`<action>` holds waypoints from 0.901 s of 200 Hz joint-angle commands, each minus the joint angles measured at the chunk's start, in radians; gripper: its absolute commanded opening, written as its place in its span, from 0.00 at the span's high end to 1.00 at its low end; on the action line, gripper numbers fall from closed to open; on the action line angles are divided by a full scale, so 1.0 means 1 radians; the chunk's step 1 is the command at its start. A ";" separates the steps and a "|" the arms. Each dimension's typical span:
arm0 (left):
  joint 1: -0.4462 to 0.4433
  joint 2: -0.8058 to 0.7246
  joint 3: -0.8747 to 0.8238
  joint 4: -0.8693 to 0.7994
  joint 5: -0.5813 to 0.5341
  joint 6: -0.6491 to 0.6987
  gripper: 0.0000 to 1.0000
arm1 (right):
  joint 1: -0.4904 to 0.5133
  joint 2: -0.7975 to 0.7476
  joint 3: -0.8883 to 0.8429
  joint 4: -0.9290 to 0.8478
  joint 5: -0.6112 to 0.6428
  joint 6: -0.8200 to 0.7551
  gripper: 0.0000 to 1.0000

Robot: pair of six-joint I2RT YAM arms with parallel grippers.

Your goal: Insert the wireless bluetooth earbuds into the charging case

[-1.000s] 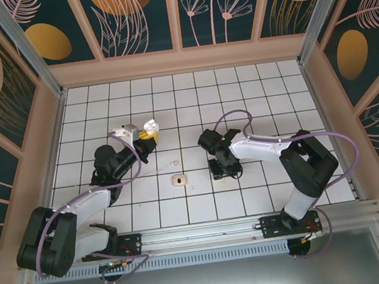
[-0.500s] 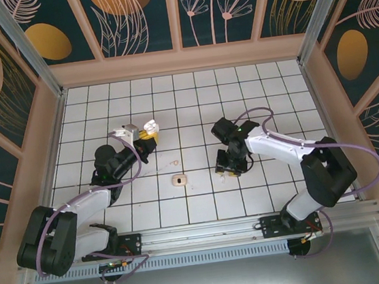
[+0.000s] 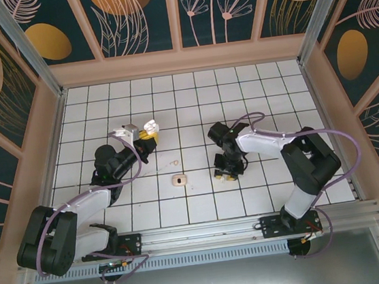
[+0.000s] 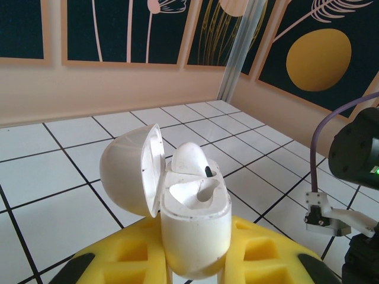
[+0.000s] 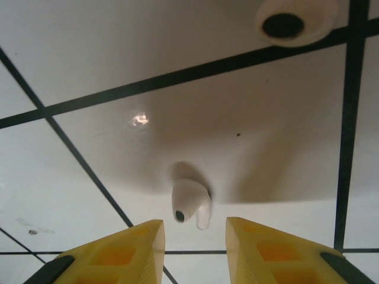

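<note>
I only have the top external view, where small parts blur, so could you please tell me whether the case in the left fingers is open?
Observer: Yes, the left wrist view shows the charging case held by the left fingers with its lid swung open.
Operator: Is an earbud inside?
Observer: One earbud sits in it.
Operator: And the other?
Observer: The right wrist view shows the loose earbud on the tile, ahead of the open right fingers.

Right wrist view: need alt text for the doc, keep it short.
A white earbud lies on the white tiled floor just ahead of the right gripper. It is in line with the gap between the open yellow fingers and not gripped. A small round pale piece with a dark centre sits at the top edge.
</note>
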 commanded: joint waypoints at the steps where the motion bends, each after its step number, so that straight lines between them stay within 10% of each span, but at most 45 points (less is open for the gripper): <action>1: 0.005 -0.008 0.015 0.037 0.013 0.010 0.89 | -0.007 0.022 0.040 -0.002 0.020 -0.024 0.68; 180: 0.004 -0.008 0.014 0.033 0.012 0.013 0.89 | 0.000 0.095 0.036 0.006 0.051 -0.060 0.74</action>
